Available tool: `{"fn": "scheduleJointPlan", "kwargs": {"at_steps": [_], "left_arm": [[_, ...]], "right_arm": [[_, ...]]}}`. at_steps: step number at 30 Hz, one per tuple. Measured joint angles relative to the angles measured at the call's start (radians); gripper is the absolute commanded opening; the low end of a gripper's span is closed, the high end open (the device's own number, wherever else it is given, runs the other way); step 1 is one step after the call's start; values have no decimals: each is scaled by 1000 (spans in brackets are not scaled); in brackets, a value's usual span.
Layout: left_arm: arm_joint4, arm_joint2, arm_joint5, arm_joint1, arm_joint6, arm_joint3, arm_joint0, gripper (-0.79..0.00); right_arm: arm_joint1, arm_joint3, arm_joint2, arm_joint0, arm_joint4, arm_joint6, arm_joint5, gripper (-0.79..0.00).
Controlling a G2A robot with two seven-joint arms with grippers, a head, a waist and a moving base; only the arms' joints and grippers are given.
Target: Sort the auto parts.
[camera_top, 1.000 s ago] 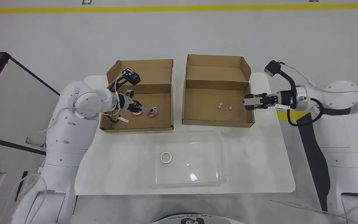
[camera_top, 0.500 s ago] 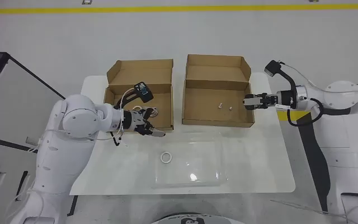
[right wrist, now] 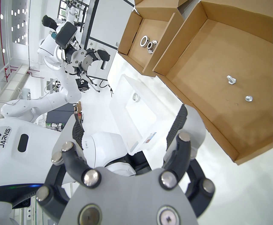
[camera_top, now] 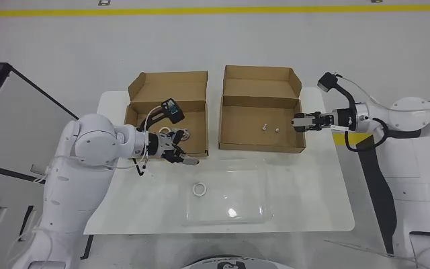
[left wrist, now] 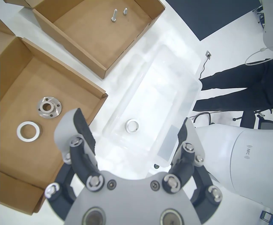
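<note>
Auto parts: five. One flat ring [left wrist: 28, 123] and one flange [left wrist: 55, 108] lie in left box [left wrist: 12, 89]; long bolt [left wrist: 113, 16] and short bolt [left wrist: 125, 11] in right box [camera_top: 242, 128]; one ring [left wrist: 127, 127] in clear tray [camera_top: 248, 195] on desk [camera_top: 309, 195].
Left gripper [camera_top: 188, 159]: angled down over left box's front wall beside tray, fingers spread, empty.
Right gripper [camera_top: 295, 122]: level at right box's outer wall, fingers spread, empty.

From above, two specks [camera_top: 265, 126] in the right-hand box [camera_top: 242, 138] are too small to tell, perhaps bolts.
</note>
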Motion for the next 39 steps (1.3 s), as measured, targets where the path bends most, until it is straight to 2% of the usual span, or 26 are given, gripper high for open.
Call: {"fn": "scheduleJointPlan", "kwargs": {"at_steps": [5, 7, 8, 10, 18, 23, 29, 35, 39], "left_arm": [[23, 21, 14, 2, -17, -25, -1, 0], [84, 74, 63, 6, -63, -77, -11, 0], [132, 125, 104, 11, -91, -106, -29, 0], [169, 204, 123, 19, -101, -128, -65, 0], [75, 493, 255, 70, -98, -177, -292, 0], [-27, 693, 337, 99, -98, -166, -466, 0], [-110, 870, 396, 117, -98, -141, -642, 0], [-164, 1021, 368, 117, -98, -111, -733, 0], [-191, 1071, 374, 110, -98, -67, -764, 0]], "right_arm": [[0, 0, 0, 0, 0, 0, 0, 0], [0, 0, 0, 0, 0, 0, 0, 0], [0, 0, 0, 0, 0, 0, 0, 0], [0, 0, 0, 0, 0, 0, 0, 0], [0, 0, 0, 0, 0, 0, 0, 0], [0, 0, 0, 0, 0, 0, 0, 0], [0, 0, 0, 0, 0, 0, 0, 0], [0, 0, 0, 0, 0, 0, 0, 0], [0, 0, 0, 0, 0, 0, 0, 0]]}}
